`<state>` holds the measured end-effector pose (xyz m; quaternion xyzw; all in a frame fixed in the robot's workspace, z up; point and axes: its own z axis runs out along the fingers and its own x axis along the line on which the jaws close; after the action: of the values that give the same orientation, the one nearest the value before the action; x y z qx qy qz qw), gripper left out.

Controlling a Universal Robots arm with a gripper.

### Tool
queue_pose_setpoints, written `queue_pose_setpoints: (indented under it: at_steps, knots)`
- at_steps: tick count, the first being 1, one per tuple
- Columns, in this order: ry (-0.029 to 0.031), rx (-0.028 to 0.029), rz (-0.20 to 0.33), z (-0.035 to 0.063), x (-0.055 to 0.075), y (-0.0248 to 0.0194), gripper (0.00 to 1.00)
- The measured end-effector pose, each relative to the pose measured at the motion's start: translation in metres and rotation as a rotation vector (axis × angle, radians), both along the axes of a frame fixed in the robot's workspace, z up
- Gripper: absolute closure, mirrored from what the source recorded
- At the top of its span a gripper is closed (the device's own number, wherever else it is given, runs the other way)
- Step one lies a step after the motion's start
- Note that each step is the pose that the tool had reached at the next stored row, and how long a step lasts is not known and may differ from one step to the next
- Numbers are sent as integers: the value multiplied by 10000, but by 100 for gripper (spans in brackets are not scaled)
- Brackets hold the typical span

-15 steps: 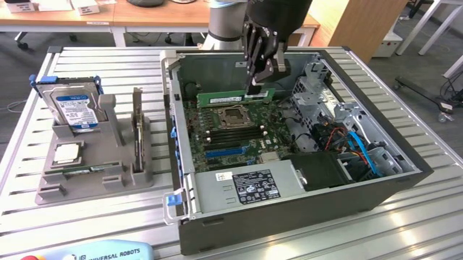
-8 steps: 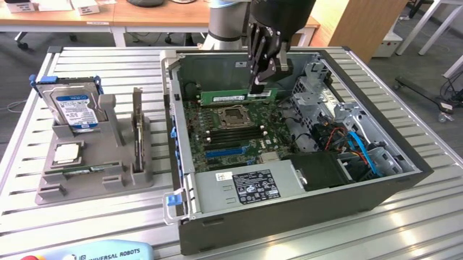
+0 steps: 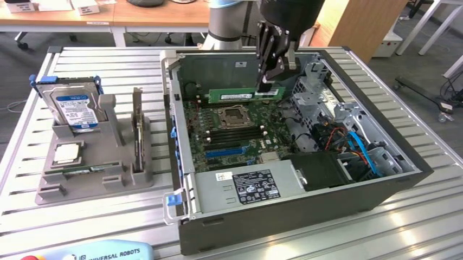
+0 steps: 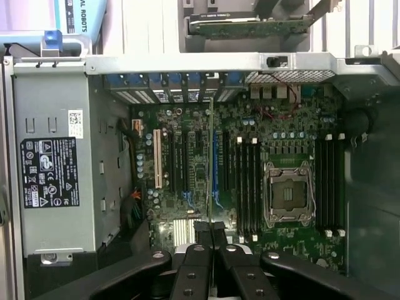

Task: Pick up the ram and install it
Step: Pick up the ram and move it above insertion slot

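End effector is pinched narrow on the ram, gripping near one end. The rest of the stick runs level twd the exterior view's left. Ram hangs inside the PC case, above the motherboard, off the CPU socket on the side away from the case's upright back wall. It doesn't touch the board. Black slots flank the socket both sides. Metal drive cage crowds in close beside the socket at the exterior view's right. Open board on the socket's opp. side. Power supply sits well apart from the socket, by the case's near edge.
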<state>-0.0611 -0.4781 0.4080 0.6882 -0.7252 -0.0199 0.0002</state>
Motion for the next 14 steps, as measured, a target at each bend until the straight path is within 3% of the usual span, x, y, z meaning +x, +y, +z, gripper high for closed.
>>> queue_pose_setpoints:
  at_steps: [14]
  knots:
    - [0,0,-33,0,270,14,89]
